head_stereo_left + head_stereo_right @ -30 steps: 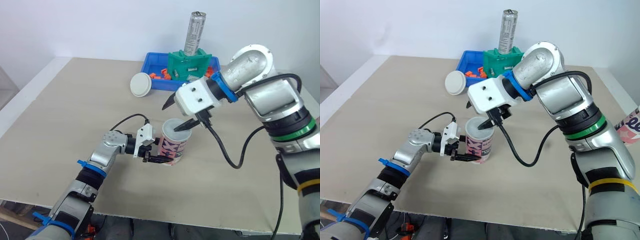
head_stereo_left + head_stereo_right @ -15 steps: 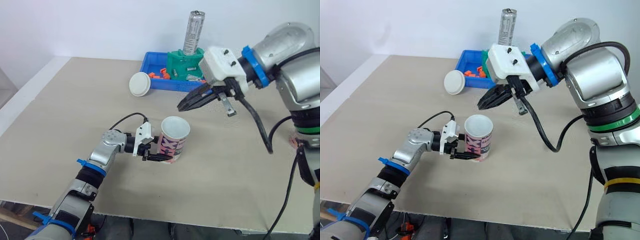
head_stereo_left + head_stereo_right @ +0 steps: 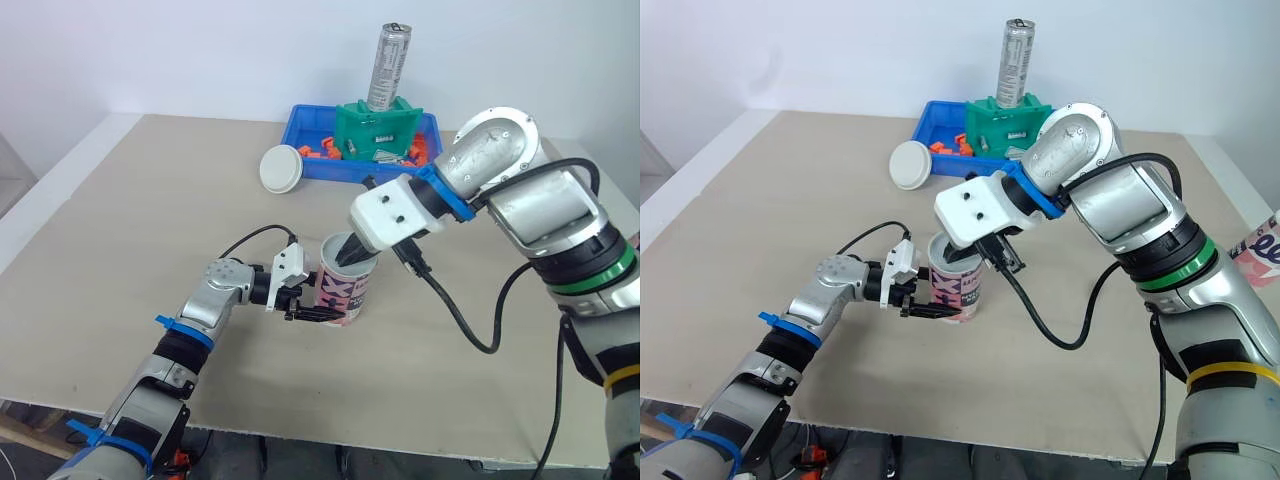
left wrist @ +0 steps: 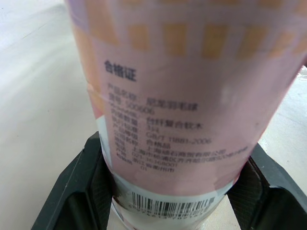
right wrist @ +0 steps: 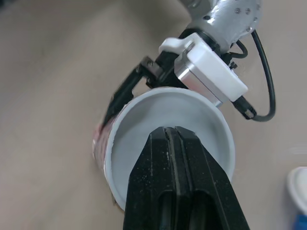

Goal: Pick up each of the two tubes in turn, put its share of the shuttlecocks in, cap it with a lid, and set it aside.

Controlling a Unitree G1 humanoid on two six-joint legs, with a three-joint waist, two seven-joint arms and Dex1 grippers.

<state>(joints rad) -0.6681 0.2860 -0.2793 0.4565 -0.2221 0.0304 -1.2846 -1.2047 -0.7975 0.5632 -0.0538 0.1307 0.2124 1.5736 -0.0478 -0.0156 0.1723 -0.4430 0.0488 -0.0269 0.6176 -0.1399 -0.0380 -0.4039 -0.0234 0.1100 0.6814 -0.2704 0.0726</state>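
The tube [image 3: 345, 285] stands upright on the table [image 3: 150, 220], its mouth closed by a white lid, and the left gripper [image 3: 318, 305] clamps it low down, with 1 black finger pressed against each side of the printed wall just above the barcode. The right gripper [image 5: 173, 139] presses down on that lid. Its 2 fingers are pressed together with only a seam between them, and nothing shows between them. The top of the lid looks pale and bare around those fingers, but it hides the inside of the tube, so I cannot tell whether any shuttlecock already lies there. The step in hand looks like the capping of this tube, with the left arm steadying it while the right presses on the lid. Beyond the tube, on the far side of it, 1 white lid [image 3: 281, 168] leans tilted against the edge of a blue tray [image 3: 305, 140] that holds small orange pieces. A green holder [image 3: 378, 130] in that tray carries a silver can [image 3: 388, 65] upright. Well off to the tube's right, at the table's edge, is what may be the 2nd tube [image 3: 1262, 248]. The next move probably calls for the right gripper to rise straight off the lid without nudging the rim, then for the left one to let go of the capped tube.
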